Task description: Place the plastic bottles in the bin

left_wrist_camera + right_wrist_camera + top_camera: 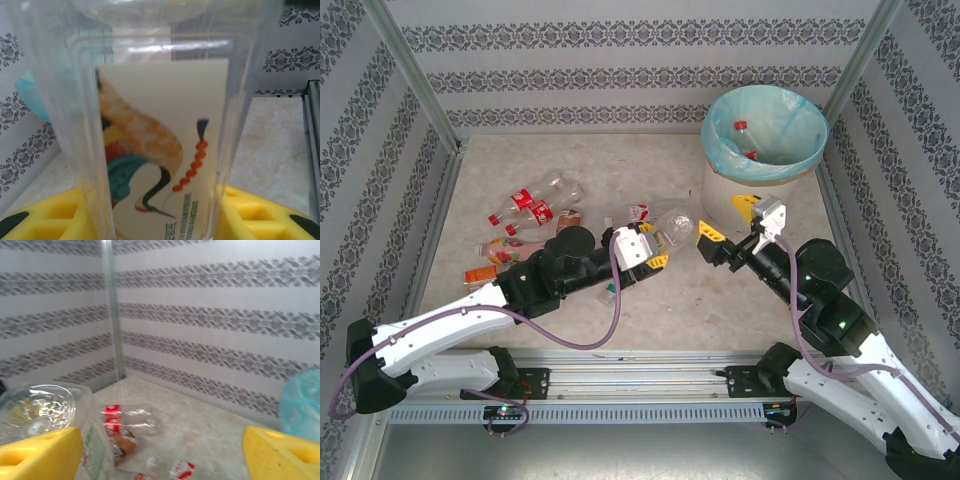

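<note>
Bottle point(674, 222) pinched in left tool point(655, 246); right tool point(727, 222) spread beside bin point(720, 190); loose bottles point(535, 205) scattered left.

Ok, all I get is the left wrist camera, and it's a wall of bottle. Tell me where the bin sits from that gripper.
Observer: The bin stands in the far right corner of the table, beyond the left gripper and to its right.
Operator: Now give me the right arm.
Observer: The right gripper is open, close to the right of the clear bottle you hold, between it and the bin.
Operator: Report what's in the bin.
Observer: One clear bottle with a red cap and a red label shows inside the liner; beyond that I can't tell.
</note>
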Tool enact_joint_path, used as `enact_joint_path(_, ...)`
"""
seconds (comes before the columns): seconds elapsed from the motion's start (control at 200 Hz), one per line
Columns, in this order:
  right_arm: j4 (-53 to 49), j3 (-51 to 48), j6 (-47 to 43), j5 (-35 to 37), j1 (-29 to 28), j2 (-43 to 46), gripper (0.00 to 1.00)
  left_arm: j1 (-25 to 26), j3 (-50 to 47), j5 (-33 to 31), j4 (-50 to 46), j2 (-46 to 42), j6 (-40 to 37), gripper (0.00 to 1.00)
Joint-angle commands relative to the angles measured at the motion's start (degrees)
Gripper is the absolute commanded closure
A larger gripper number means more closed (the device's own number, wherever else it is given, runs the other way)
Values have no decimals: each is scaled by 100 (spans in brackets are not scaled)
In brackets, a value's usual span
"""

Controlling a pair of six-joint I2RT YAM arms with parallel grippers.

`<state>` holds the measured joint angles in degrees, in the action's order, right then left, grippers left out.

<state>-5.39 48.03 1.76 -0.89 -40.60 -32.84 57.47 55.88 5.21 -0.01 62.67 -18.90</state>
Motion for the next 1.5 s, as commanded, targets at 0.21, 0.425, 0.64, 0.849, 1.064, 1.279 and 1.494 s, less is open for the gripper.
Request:
enact_joint_path(0.21,640,-314,-115,-2135,-175,42,15,303,-226,454,494,10,-490,97)
enact_joint_path(0.425,602,-224,-132,-2172,-235,-130,15,389,-305,380,653,-27,-473,97)
enact_joint_path(0.64,674,-233,-130,-2057,-258,-84,15,393,-310,15,775,-115,-245,100)
enact_joint_path(0.849,538,-119,-55,-2143,-336,-401,14,396,-306,-146,827,-166,-74,100)
enact_joint_path(1.064,514,-48,-145,-2020,-440,-610,14,405,-307,-211,880,-164,-35,100)
enact_joint_path(1.279,342,-22,-265,-1753,-536,-723,14,405,-300,-249,940,-161,-9,100)
enact_joint_path(1.494,306,5,-307,-1473,-657,-778,13,405,-297,-240,968,-132,11,100)
